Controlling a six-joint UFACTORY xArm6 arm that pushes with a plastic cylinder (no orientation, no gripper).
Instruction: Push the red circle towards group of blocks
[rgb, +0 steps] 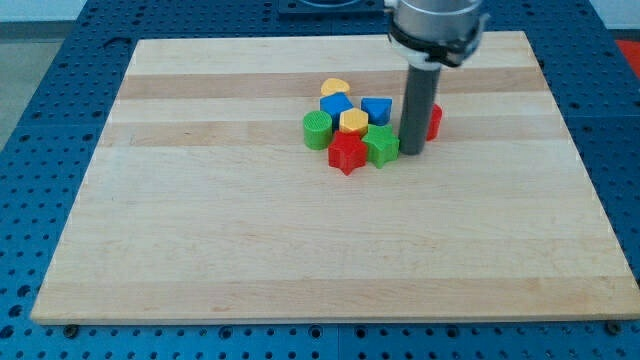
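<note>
The red circle (434, 121) sits right of the group, mostly hidden behind the rod. My tip (411, 151) rests on the board just left of and in front of the red circle, touching or nearly touching the green star (383, 145). The group holds a red star (347, 153), a green cylinder (317, 130), a yellow hexagon (353, 122), a blue block (336, 105), a blue block (376, 109) and a yellow block (335, 88) at its top.
The wooden board (250, 230) lies on a blue perforated table (40, 150). The arm's grey body (436, 25) hangs over the board's top edge.
</note>
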